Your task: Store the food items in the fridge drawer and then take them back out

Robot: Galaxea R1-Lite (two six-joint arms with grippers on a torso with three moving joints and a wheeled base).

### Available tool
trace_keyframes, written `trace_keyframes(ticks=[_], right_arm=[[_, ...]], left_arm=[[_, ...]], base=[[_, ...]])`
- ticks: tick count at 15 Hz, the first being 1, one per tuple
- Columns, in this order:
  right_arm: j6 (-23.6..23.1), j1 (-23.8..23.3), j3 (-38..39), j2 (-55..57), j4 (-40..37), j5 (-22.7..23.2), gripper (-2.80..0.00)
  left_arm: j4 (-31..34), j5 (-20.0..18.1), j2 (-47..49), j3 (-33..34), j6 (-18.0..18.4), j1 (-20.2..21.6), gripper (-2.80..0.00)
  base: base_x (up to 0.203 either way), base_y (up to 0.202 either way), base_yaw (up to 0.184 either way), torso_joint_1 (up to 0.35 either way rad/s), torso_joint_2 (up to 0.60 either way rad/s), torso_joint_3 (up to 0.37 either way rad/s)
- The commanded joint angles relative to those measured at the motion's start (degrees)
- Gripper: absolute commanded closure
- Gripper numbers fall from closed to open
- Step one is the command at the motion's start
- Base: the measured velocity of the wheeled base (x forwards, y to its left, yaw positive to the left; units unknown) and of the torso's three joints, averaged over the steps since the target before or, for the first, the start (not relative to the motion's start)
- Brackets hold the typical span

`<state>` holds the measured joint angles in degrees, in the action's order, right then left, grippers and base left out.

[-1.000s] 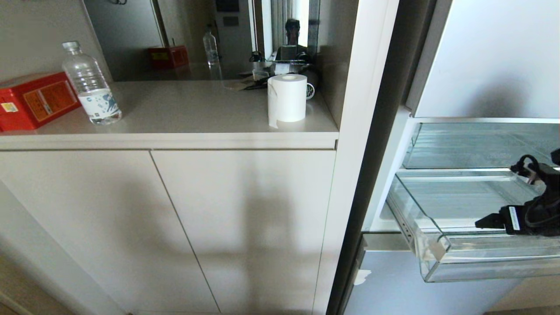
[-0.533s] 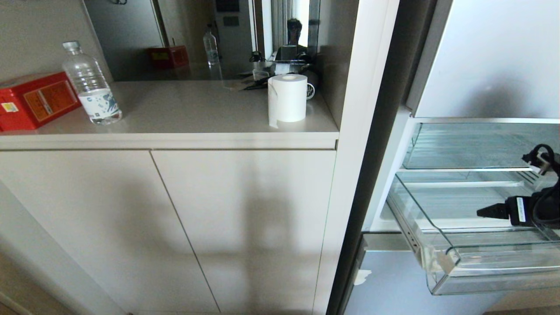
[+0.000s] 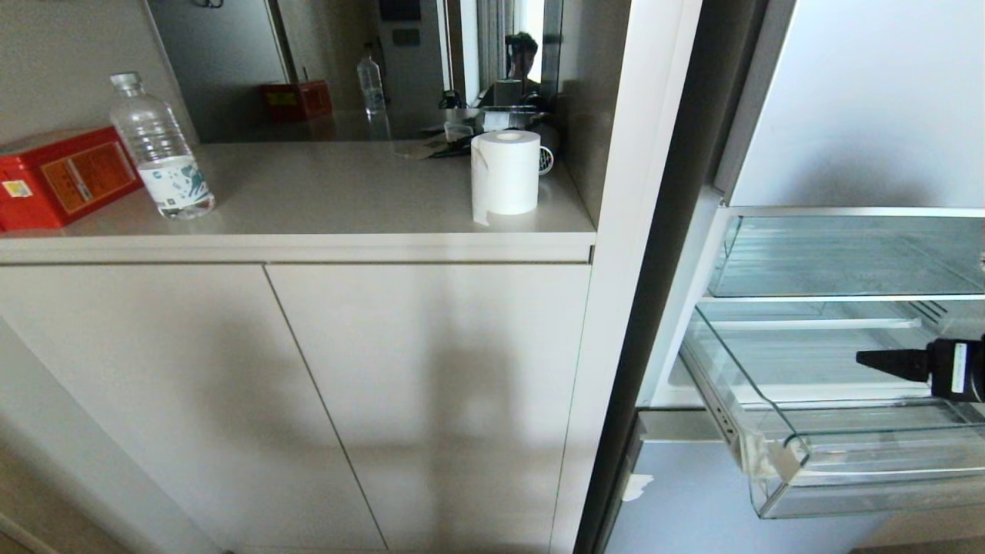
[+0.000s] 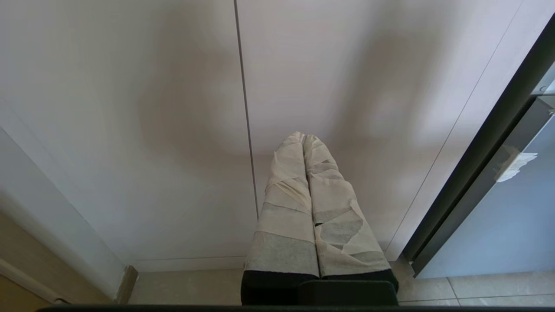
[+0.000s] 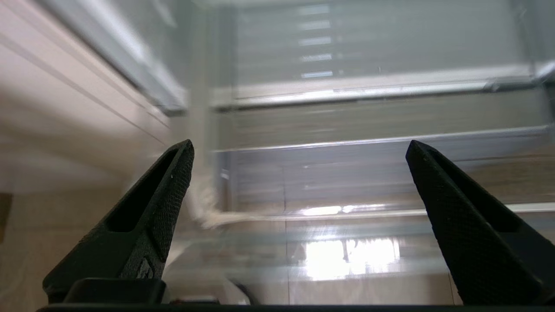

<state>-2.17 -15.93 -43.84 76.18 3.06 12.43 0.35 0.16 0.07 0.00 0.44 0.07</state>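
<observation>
The clear plastic fridge drawer (image 3: 793, 462) stands pulled out at the right of the head view, and nothing shows inside the part I see. No food items are in view. My right gripper (image 5: 299, 145) hangs open over the drawer (image 5: 347, 173) with nothing between its black fingers. In the head view a finger and part of its body poke in from the right edge, above the drawer's inside. My left gripper (image 4: 303, 138) is parked low with its taped fingers pressed together, pointing at the cabinet doors (image 4: 173, 130).
A glass shelf (image 3: 846, 254) lies just above the drawer. The beige counter (image 3: 346, 208) on the left carries a paper roll (image 3: 505, 171), a water bottle (image 3: 160, 150) and a red box (image 3: 61, 177). A person shows reflected in the mirror behind it.
The drawer has slid a little further out. My right gripper has pulled back toward the right edge of the head view, so only a finger and part of its body still show.
</observation>
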Motion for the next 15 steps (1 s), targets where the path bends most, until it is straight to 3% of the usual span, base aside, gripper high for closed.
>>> trace_keyframes(ticks=[1, 2, 10, 12, 15], right_arm=[[0.47, -0.01, 4.68, -15.60, 0.09, 0.85, -2.80], [0.75, 0.00, 6.80, -20.70, 0.08, 1.18, 0.00], [2.00, 1.62, 26.44, -54.23, -0.30, 5.46, 0.00], [1.97, 7.07, 30.04, -56.44, -0.04, 3.76, 0.00], [-2.31, 15.17, 38.19, -62.29, 0.07, -3.86, 0.00]], left_arm=[[0.01, 0.09, 0.01, 0.00, 0.00, 0.01, 0.00], [0.01, 0.02, 0.01, 0.00, 0.00, 0.01, 0.00], [0.01, 0.02, 0.01, 0.00, 0.00, 0.01, 0.00], [0.01, 0.02, 0.01, 0.00, 0.00, 0.01, 0.00], [0.01, 0.02, 0.01, 0.00, 0.00, 0.01, 0.00]], base=[[0.000, 0.000, 0.000, 0.000, 0.00, 0.000], [0.000, 0.000, 0.000, 0.000, 0.00, 0.000], [0.000, 0.000, 0.000, 0.000, 0.00, 0.000], [0.000, 0.000, 0.000, 0.000, 0.00, 0.000], [0.000, 0.000, 0.000, 0.000, 0.00, 0.000]])
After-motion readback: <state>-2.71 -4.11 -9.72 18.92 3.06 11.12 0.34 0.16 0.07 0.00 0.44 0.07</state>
